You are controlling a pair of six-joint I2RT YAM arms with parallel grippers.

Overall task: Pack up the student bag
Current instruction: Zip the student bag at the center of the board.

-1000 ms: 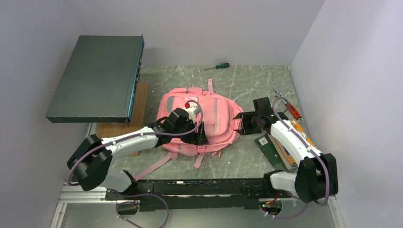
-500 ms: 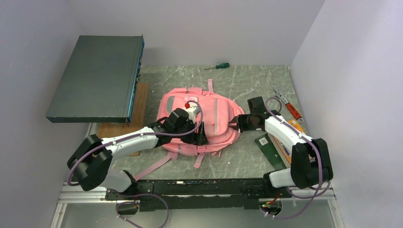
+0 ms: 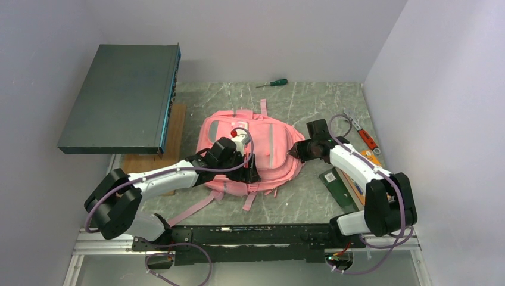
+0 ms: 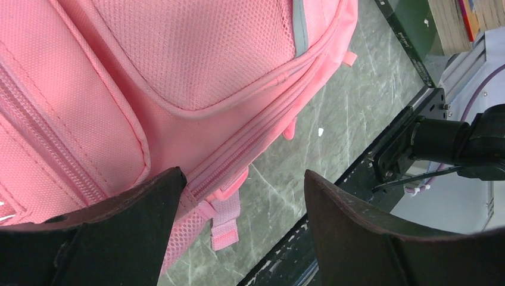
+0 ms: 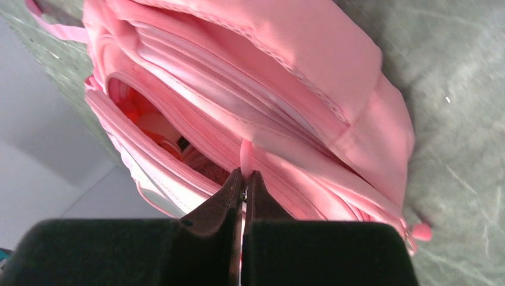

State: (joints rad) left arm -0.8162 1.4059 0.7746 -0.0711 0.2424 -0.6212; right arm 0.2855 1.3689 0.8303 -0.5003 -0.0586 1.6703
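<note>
One change: right pincer has clamped the student bag's zipper pull.

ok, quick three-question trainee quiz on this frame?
1. True or false: the right gripper is shut on a pink zip pull of the bag.
2. Which one stands open? A. left gripper B. right gripper C. neither
3. Fill in: the screwdriver lies near the table's ___ edge, seen from the arms.

Key: 1 true; 2 A; 3 far.
</note>
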